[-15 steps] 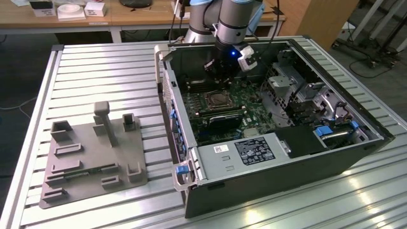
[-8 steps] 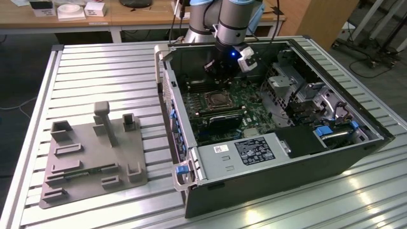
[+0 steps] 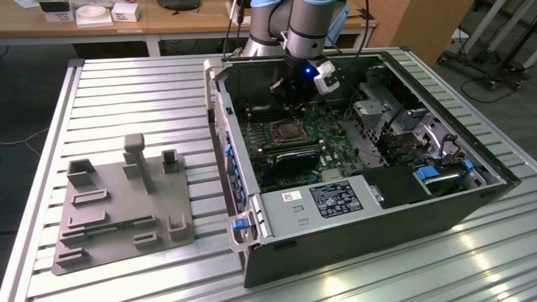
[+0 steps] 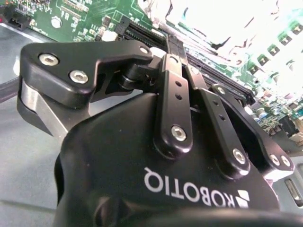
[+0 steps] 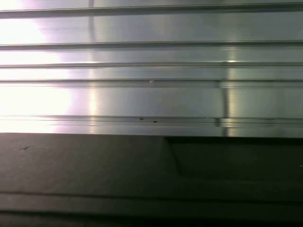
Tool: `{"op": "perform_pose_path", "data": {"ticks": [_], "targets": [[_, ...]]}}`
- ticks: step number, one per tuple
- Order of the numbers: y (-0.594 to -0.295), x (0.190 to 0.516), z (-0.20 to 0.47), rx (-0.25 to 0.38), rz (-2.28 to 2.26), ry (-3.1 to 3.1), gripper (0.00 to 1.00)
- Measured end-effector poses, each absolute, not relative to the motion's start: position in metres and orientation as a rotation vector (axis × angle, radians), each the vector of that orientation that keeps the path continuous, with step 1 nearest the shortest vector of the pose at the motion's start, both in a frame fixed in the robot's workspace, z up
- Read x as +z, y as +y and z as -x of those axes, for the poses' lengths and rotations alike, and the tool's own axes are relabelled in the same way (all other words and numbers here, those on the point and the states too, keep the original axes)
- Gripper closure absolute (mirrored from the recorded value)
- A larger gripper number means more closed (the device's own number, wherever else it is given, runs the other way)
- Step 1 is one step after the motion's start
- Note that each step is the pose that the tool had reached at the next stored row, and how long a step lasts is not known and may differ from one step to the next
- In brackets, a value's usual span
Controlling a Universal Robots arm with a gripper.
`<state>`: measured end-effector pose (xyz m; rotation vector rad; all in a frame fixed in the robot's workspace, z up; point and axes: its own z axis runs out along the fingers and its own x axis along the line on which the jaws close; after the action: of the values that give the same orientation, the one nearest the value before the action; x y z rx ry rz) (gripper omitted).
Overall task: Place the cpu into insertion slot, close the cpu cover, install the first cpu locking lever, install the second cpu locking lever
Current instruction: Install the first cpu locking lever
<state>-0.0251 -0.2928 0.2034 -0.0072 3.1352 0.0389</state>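
In the exterior view the end effector (image 3: pixel 293 94) hangs inside the open computer case (image 3: pixel 353 189), above the back part of the green motherboard (image 3: pixel 323 123) and a little beyond the insertion slot (image 3: pixel 288 133). The slot sits near the middle of the board, with a silvery frame, probably the cpu cover (image 3: pixel 288 133), lying around it; whether the cpu already rests inside cannot be told from here. A grey fixture block (image 3: pixel 126 207) stands well apart on the slatted table (image 3: pixel 126 94), toward the exterior view's left.

In the second wrist view the end effector's black fingers (image 4: pixel 174 106) look pressed close together and seem to pinch nothing, with the motherboard beyond them.

In the first wrist view, table slats (image 5: pixel 151 94) run above a dark case wall (image 5: pixel 94 165).

Judgement: a lever or cover step goes best with a slow, square approach, clear of the memory slots (image 3: pixel 290 153).
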Motion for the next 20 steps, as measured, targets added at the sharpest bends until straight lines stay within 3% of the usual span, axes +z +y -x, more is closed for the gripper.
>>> {"op": "perform_pose_path", "data": {"ticks": [20], "targets": [[-0.2932, 0.1998, 0.0251, -0.003, 0.007, 3.136, 0.90]]}}
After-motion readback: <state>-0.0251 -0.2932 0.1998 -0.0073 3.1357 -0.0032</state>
